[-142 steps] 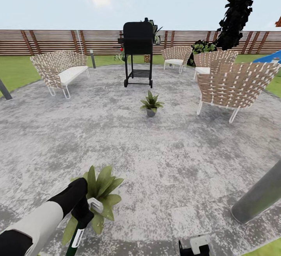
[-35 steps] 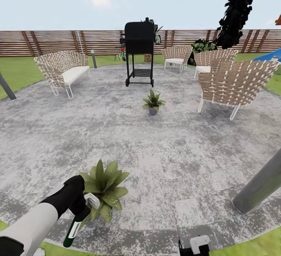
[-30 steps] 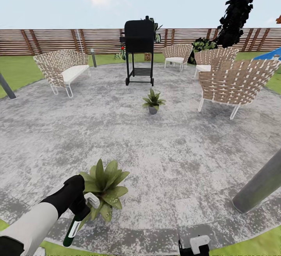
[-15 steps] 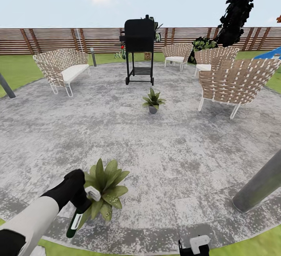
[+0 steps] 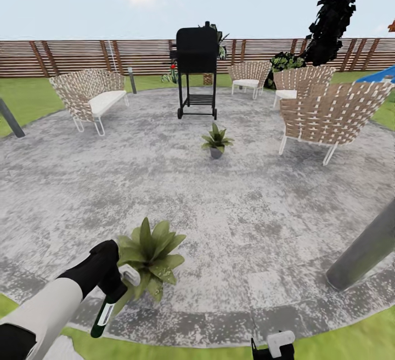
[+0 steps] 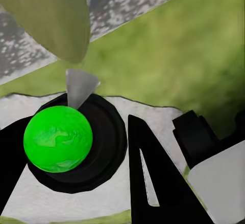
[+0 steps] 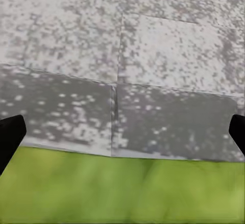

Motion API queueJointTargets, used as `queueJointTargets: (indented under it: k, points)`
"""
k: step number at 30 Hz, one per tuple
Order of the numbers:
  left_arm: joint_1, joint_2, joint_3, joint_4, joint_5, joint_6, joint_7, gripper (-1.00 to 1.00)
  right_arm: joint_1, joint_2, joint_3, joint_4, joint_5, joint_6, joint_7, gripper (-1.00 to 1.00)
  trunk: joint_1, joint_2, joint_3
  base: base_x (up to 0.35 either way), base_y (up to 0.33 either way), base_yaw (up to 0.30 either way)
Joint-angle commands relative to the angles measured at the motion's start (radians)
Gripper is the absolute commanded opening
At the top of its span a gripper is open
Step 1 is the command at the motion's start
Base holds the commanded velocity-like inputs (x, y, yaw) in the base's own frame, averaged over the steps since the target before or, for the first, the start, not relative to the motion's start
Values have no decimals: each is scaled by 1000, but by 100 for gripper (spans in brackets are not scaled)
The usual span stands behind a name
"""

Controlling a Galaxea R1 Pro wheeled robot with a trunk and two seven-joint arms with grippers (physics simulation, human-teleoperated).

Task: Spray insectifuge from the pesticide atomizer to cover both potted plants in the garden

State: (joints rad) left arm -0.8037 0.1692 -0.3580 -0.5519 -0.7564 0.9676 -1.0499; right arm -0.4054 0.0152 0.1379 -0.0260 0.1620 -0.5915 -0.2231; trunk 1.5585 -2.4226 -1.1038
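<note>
My left gripper [image 5: 113,289] is shut on the pesticide atomizer [image 5: 103,314], a slender dark bottle with a pale label hanging below the fingers, the gripper's white piece by the leaves of the near potted plant [image 5: 151,255]. In the left wrist view the atomizer's round green end [image 6: 57,138] sits between the black fingers [image 6: 153,178], with a broad leaf [image 6: 51,14] just beyond. The second potted plant [image 5: 216,141] stands mid-patio, far ahead. My right gripper [image 7: 122,137] is open over the patio edge; its body shows at the lower edge [image 5: 274,347].
A black grill [image 5: 195,72] stands behind the far plant. Wicker chairs [image 5: 329,113] flank the round paved patio [image 5: 230,212], with a sofa [image 5: 90,97] at left. A thick grey post [image 5: 362,253] leans at right. Lawn [image 5: 192,352] borders the patio near me.
The whole view has drawn back slightly, showing more grass at the near patio edge. My left gripper still holds the atomizer by the near plant, and has tilted a little.
</note>
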Motion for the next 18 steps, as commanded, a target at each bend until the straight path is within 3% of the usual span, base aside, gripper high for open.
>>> queueJointTargets:
  k: [1,6,18]
  points:
    - [0,1,-4,-2,-9,3,-10,-100,-1,0,6,1,7,-1,-10,100,-1,0,-1,-211,240,0]
    - [0,0,-2,-4,-8,3,-10,-100,-1,0,6,1,6,-1,-10,100,-1,0,-1,-69,246,0]
    - [-4,-9,-10,-9,-10,7,-7,-100,-1,0,6,1,6,-1,-10,100,-1,0,-1,-1,11,0]
